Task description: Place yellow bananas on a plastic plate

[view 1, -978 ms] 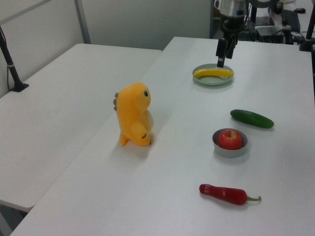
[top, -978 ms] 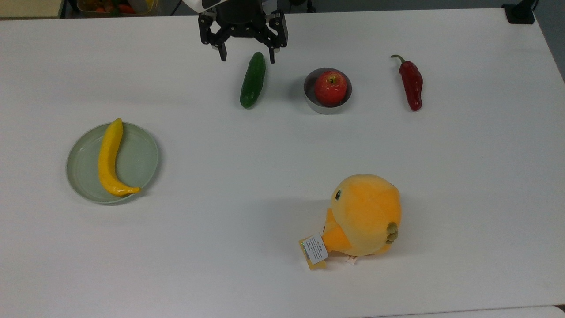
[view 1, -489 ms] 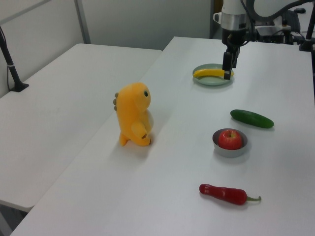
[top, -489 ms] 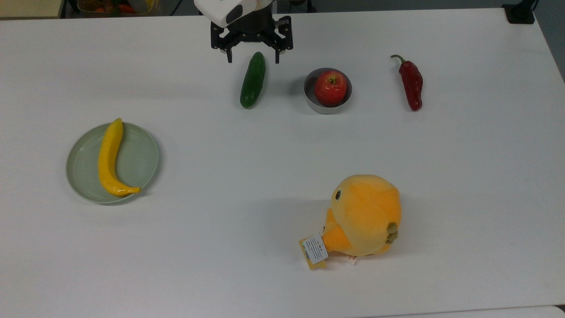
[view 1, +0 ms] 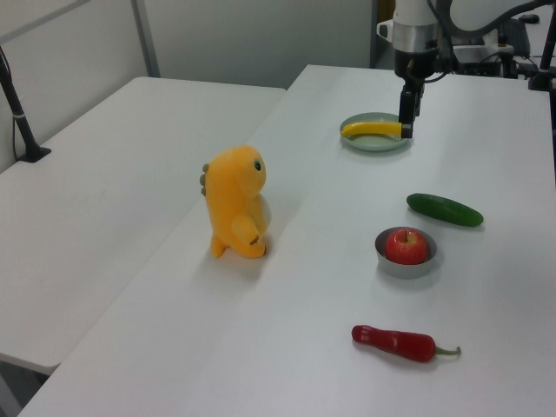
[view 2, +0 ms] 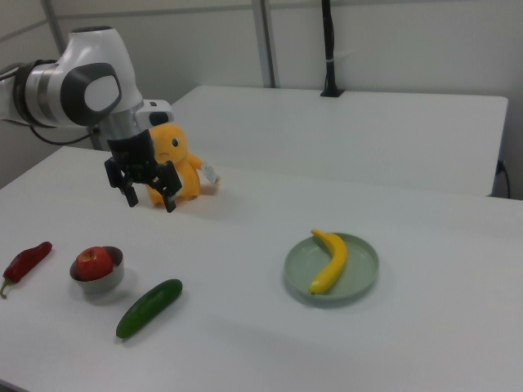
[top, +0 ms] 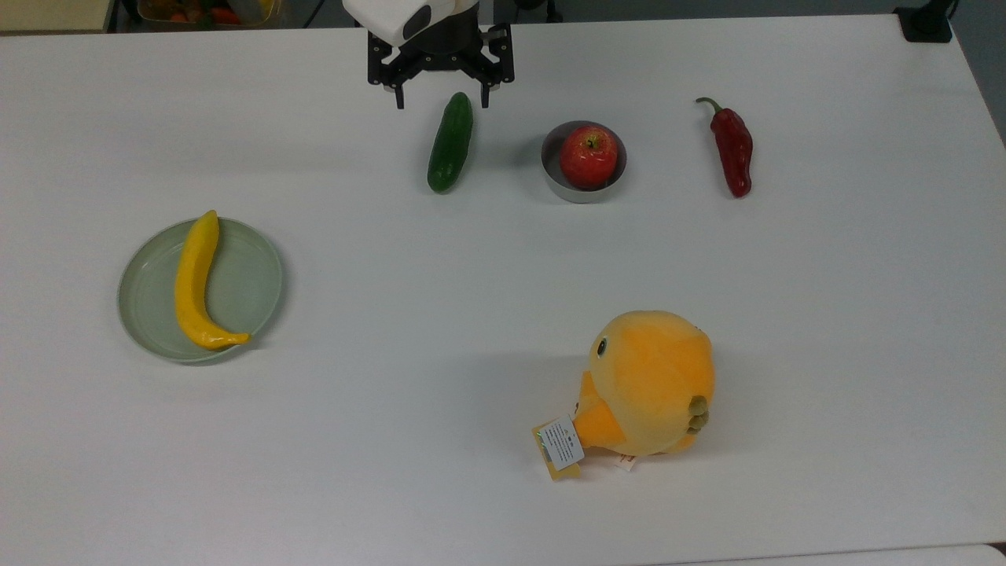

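Hovering gripper (top: 440, 101) stood spread, empty, above cucumber (top: 450, 141) end at table (top: 503, 259) far edge in top view; over last second it shifted slightly, sank, wrist turned. Yellow banana (top: 195, 284) lay across plastic plate (top: 251, 287), unmoved, well apart from gripper. Judged: placement done, arm clear.

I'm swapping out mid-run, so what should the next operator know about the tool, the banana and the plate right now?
Tool: open, empty, raised above the far end of the cucumber, well away from the plate.
Banana: lying across the plate, one tip reaching over the rim at the top view's upper side.
Plate: on the table at the top view's left.
Done: banana is on the plate and released.
Left: nothing apparent, perhaps park the arm.
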Robot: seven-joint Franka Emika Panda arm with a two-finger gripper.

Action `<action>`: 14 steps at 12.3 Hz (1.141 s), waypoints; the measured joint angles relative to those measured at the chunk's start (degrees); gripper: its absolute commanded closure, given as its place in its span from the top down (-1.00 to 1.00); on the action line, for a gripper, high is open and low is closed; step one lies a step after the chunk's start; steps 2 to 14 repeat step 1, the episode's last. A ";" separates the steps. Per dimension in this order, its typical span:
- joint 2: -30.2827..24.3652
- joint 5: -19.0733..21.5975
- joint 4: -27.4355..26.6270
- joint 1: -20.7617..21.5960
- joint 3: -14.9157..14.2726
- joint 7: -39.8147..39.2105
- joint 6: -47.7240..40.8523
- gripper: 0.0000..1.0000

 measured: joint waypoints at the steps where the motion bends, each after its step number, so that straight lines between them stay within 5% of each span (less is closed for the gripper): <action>1: -0.22 0.00 0.00 -0.28 -0.10 -0.09 0.00 1.00; 14: -0.22 0.00 0.00 -0.28 -0.10 -0.09 0.00 1.00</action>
